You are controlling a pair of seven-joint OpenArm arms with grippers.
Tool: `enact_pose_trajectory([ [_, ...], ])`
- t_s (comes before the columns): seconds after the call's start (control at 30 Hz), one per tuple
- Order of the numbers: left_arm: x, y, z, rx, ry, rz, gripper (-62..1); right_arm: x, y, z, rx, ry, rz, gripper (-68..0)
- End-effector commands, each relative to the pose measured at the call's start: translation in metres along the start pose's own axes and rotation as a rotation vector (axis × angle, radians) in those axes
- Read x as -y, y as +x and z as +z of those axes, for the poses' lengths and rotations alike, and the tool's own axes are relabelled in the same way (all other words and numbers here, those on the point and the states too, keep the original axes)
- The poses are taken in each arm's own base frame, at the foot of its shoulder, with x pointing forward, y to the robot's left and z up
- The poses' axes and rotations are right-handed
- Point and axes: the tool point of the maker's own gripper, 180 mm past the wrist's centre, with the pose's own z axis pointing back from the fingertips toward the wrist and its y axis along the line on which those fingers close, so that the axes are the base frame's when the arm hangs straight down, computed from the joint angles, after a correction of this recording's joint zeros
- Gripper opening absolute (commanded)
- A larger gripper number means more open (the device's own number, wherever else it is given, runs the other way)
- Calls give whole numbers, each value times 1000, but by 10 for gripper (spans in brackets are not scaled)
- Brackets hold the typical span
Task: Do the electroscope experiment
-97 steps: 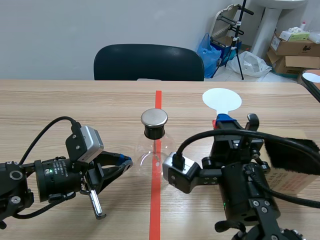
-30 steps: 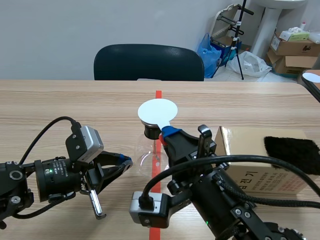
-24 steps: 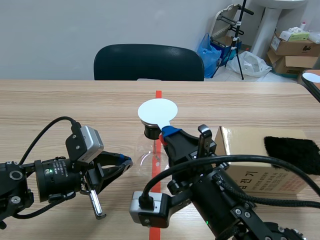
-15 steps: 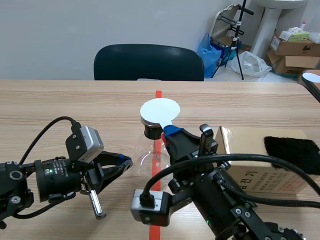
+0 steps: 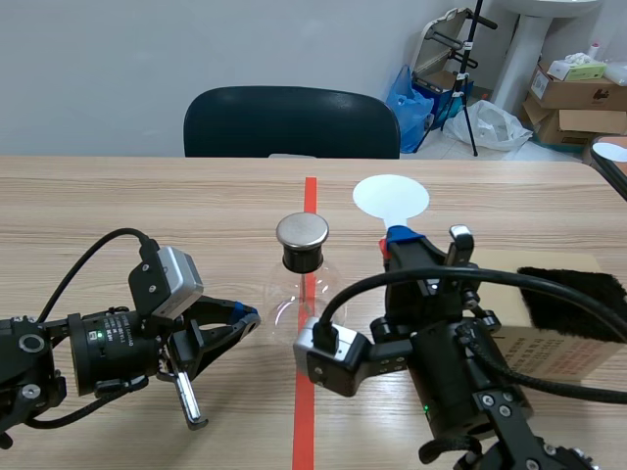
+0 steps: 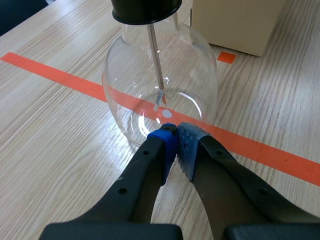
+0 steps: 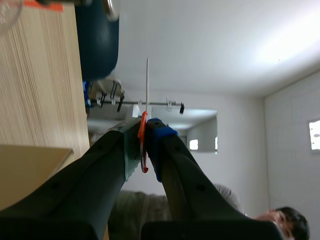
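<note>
Electroscope (image 5: pixel 302 257) stands mid-table on the tape line (image 5: pixel 310 196). Just right of its cap (image 5: pixel 302 231), and apart from it, the right gripper (image 5: pixel 428 245) clamps the white disc (image 5: pixel 390 199) level by its red handle (image 7: pixel 143 150). Clenched on nothing, the left gripper (image 6: pixel 175 135) sits at the flask (image 6: pixel 160 80), near-left side, touching or nearly so. A low or hasty swing left would likely strike the cap and tip the glass. The thin handle may twist between the pads, and a nudge from the left gripper could slide the flask off its line.
</note>
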Motion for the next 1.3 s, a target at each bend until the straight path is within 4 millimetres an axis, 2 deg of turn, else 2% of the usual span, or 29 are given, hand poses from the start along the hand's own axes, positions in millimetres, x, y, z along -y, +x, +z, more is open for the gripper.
enact_pose_trajectory([
  [0.0, -4, 14, -3, 48, 9, -4, -583, 8, -8, -4, -36, -30, 1, -665],
  [0.37, -4, 14, -3, 48, 9, -4, -583, 8, -50, 2, -269, -30, -3, -665],
  [1.27, -4, 14, -3, 48, 9, -4, -583, 8, -53, 3, -288, -30, -3, -665],
])
